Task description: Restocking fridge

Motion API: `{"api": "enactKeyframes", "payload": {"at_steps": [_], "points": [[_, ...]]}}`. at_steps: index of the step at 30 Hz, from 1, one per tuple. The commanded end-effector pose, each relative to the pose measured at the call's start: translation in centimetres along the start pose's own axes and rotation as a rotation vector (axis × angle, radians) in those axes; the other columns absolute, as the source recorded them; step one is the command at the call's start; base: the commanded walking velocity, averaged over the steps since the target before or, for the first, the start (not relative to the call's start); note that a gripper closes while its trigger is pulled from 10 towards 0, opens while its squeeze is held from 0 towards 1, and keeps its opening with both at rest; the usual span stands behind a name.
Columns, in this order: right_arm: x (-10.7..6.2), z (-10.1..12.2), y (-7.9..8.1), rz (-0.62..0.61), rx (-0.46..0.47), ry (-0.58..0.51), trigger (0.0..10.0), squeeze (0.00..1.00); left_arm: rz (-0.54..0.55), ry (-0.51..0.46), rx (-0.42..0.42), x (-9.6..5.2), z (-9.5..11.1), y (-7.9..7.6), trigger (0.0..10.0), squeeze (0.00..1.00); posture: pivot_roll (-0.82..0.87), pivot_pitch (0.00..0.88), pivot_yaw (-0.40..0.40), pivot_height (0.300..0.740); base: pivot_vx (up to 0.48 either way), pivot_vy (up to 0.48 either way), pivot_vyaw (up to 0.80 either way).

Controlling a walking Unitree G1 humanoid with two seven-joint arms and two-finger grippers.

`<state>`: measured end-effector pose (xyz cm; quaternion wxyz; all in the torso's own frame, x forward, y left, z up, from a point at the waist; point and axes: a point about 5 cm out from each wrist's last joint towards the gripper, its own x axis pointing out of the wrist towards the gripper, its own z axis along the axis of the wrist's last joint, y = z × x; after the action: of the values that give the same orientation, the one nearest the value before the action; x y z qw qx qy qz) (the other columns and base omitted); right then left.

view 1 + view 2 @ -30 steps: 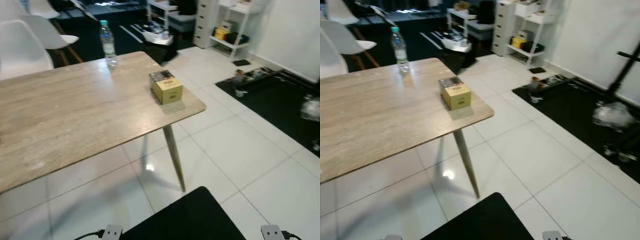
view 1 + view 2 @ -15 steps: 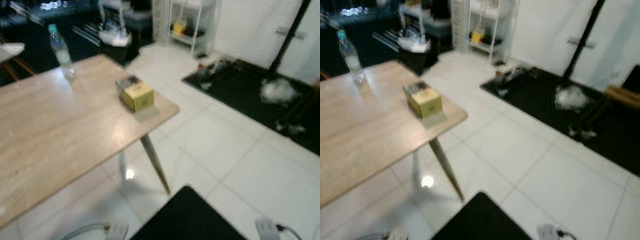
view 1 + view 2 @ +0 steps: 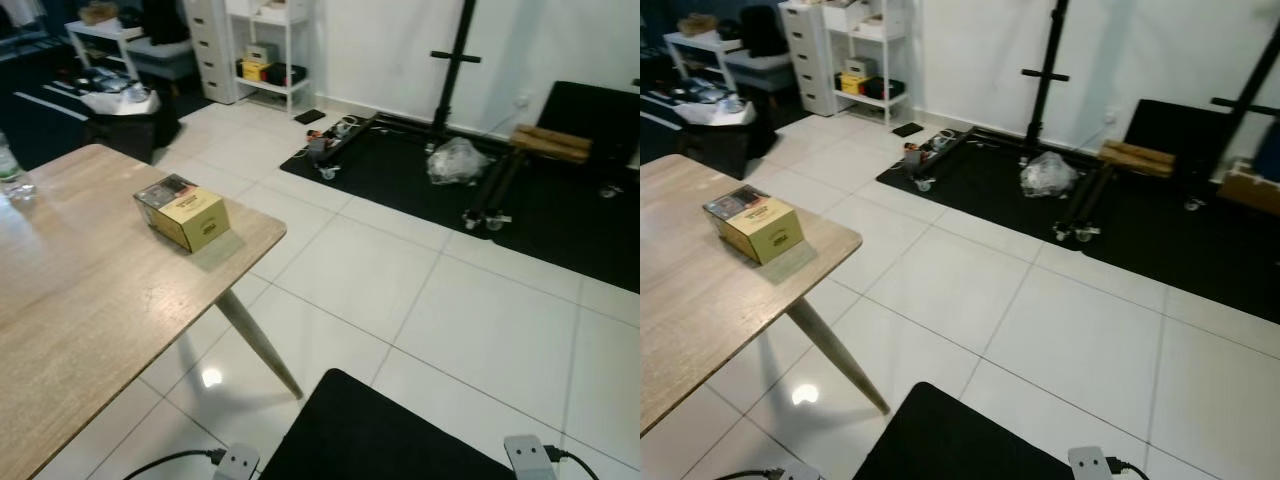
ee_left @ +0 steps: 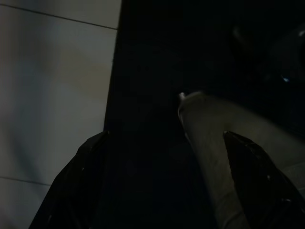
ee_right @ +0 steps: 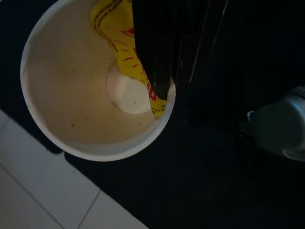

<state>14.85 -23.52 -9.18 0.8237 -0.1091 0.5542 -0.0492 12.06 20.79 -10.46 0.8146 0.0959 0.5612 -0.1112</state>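
Far left on my wooden table (image 3: 80,300), the base of a water bottle (image 3: 10,178) sits at the frame edge. Nearer the table's corner lies a yellow box (image 3: 183,212) w/ a dark printed top, flat on the wood, just in from the edge. One slanted table leg (image 3: 258,343) runs down to the white tile floor (image 3: 440,320).

Behind the table: white drawers & a white shelf unit (image 3: 262,50) against the wall, small items on the shelves, too small to tell what. Further right, a black mat (image 3: 400,170) w/ a black upright stand (image 3: 452,60), a crumpled clear bag (image 3: 456,160) beside its base, wooden pieces (image 3: 546,143) beyond.

My left gripper (image 4: 164,179): wrist view v. dark, two black fingers (image 4: 78,183) spread apart, nothing gripped, a pale limb part seen between them over dark floor.

My right gripper (image 5: 178,47): fingers pinched together on the rim of a white paper cup (image 5: 71,86), one finger inside the wall, one outside. The cup is open-topped w/ yellow printed packaging (image 5: 116,28) inside, hanging above black mat and tile.
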Motion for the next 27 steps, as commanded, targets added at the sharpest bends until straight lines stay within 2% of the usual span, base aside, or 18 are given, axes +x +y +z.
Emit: {"api": "enactKeyframes", "payload": {"at_steps": [1, 27], "points": [[-0.01, -0.16, -0.08, -0.001, -0.007, 0.007, 10.0, 0.00, 0.000, 0.002, 0.007, -0.01, 0.08, 0.12, 10.0, 0.00, 0.04, 0.000, -0.006, 0.740, 0.000, 0.000, -0.78], [0.01, 0.03, 0.25, 0.009, -0.022, 0.000, 10.0, 0.00, -0.003, 0.003, 0.016, -0.02, 0.09, 0.12, 10.0, 0.00, 0.04, 0.000, -0.004, 0.740, 0.000, 0.000, -0.78]]}}
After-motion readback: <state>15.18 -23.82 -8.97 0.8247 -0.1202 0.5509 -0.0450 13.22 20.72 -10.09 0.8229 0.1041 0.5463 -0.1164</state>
